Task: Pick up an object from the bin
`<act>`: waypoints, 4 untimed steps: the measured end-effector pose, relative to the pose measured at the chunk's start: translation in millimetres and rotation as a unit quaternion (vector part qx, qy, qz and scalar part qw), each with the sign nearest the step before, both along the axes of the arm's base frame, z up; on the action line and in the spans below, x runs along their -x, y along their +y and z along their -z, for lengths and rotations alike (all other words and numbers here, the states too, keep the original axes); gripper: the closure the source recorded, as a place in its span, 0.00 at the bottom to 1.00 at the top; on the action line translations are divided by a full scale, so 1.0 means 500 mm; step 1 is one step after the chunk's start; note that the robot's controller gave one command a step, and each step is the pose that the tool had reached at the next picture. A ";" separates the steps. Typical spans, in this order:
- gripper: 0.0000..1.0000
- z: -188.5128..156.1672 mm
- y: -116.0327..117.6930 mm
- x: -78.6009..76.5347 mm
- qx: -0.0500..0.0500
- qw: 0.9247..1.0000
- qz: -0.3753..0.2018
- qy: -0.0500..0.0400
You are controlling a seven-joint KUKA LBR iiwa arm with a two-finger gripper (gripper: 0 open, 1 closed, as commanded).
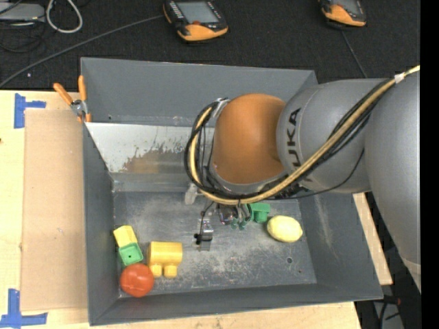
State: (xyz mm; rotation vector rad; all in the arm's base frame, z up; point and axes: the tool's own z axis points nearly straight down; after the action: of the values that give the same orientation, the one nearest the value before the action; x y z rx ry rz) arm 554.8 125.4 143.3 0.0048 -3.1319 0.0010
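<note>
Gripper (204, 233) above bin floor (240, 262) | nearest: small green toy (259, 214) | jaw opening: cannot tell

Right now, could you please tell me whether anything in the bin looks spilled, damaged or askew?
Nothing stands out. A yellow block, green block, yellow piece and red ball sit loosely at the bin's lower left; a lemon-shaped thing lies right of the pincer. Only the sloped wall and the floor look scuffed.

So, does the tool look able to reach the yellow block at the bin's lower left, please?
Probably yes: the tool hangs well to the right of the yellow block, with bare floor between them.
</note>
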 end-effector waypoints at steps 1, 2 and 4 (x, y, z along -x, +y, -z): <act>0.00 -0.009 -0.001 -0.003 0.000 1.000 0.002 -0.004; 0.00 0.156 0.084 0.060 0.001 1.000 0.030 0.002; 0.00 0.061 0.140 0.098 0.000 1.000 -0.029 -0.001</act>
State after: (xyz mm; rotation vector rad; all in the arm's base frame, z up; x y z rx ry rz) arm 505.8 195.2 113.0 0.0966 -3.1314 0.0026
